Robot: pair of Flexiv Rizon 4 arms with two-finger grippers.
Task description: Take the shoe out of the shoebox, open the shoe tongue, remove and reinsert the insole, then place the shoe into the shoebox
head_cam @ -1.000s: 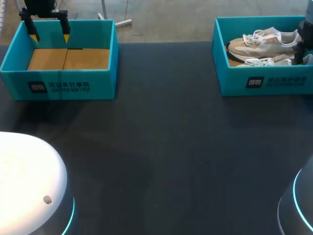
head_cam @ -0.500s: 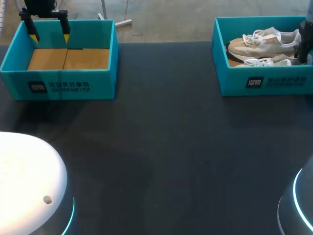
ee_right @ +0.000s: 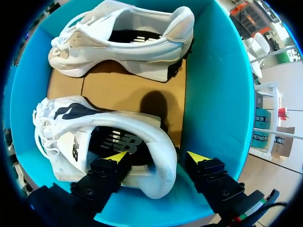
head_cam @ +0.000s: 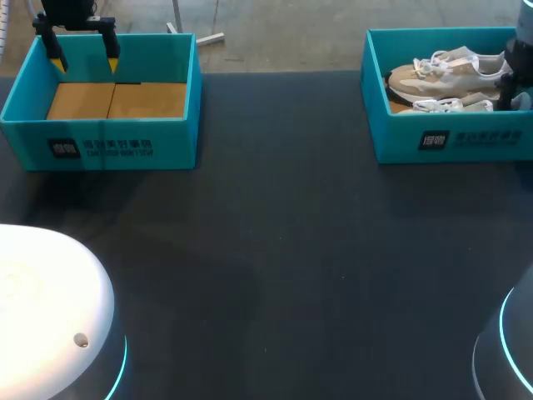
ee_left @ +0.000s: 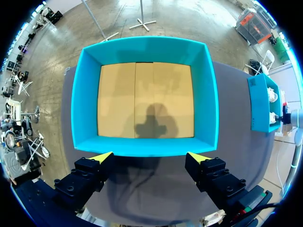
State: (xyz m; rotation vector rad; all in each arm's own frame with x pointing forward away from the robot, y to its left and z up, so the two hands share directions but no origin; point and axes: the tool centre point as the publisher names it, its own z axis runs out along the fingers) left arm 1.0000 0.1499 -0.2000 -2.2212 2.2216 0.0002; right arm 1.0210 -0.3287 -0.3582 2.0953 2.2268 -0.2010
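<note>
Two beige-and-white shoes lie in the teal shoebox (head_cam: 466,140) at the right. The far shoe (head_cam: 441,73) (ee_right: 128,47) lies along the back wall. The near shoe (head_cam: 450,105) (ee_right: 135,122) shows its dark insole. My right gripper (ee_right: 157,157) (head_cam: 508,90) is down at this shoe's heel, open: one fingertip is inside the shoe opening, and the other is outside, beside the box wall (ee_right: 218,94). My left gripper (head_cam: 84,62) (ee_left: 151,158) hangs open over an empty teal box (head_cam: 108,142) (ee_left: 142,147) at the left, holding nothing.
The empty left box shows only its brown cardboard floor (ee_left: 144,99). Dark tabletop (head_cam: 283,233) stretches between the two boxes and toward the front. My arms' rounded bases sit at the front left (head_cam: 42,317) and front right (head_cam: 508,350).
My right gripper stayed at the heel end of the right box. Both shoes stay where they were. The left arm has not moved.
</note>
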